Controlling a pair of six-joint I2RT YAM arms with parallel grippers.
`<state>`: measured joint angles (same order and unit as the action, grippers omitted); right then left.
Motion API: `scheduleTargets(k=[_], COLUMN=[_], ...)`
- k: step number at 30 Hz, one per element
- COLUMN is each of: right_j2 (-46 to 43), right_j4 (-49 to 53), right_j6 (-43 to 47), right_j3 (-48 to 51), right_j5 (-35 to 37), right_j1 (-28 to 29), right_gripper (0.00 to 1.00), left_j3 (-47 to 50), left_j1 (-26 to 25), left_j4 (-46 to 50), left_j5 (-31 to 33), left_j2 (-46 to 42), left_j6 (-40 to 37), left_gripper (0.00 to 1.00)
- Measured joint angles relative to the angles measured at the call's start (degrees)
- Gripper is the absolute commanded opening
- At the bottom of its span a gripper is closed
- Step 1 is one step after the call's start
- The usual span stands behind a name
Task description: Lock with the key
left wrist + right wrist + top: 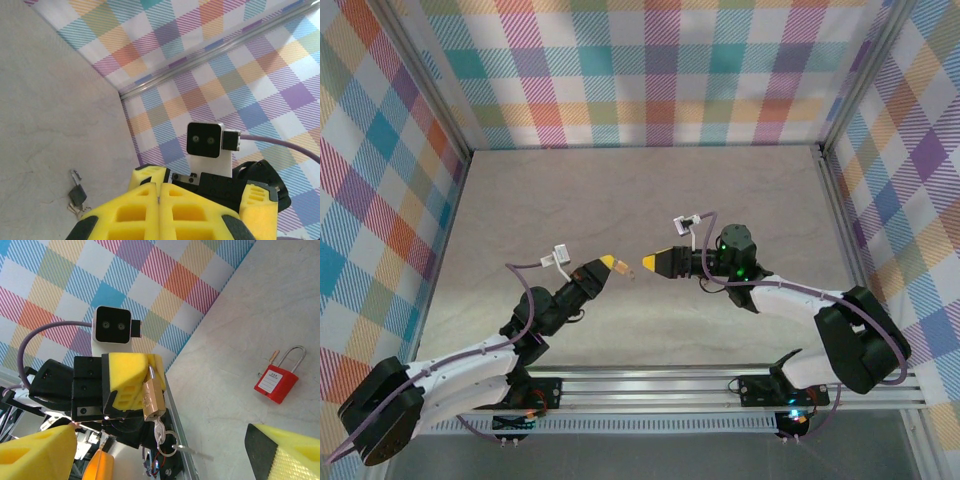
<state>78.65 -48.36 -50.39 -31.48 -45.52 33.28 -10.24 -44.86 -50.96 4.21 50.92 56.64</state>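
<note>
While the left end effector (611, 263) clamps the small brass padlock (151, 396), silver keys (159, 430) dangling, the right end effector (649, 263) faces it, jaws spread wide.

Table (620, 200), red padlock (276, 382), dark padlock (78, 192)

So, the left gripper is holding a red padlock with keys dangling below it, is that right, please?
Not quite: the padlock in the left gripper is brass, not red, as the right wrist view shows. Keys do dangle below it.
</note>
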Motion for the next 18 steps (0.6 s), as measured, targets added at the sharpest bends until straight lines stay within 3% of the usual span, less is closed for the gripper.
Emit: scheduleTargets(k=[18], right_j2=[4.3], right_j4=[-7.8], right_j6=[-5.2], right_j3=[0.4], right_j5=[0.0], right_j1=[0.0], right_gripper=[0.72], left_j3=[-0.2], left_j1=[0.0], left_j4=[-18.5], left_j5=[1.9], left_j2=[15.9], left_j6=[0.8], left_gripper=[0.0])
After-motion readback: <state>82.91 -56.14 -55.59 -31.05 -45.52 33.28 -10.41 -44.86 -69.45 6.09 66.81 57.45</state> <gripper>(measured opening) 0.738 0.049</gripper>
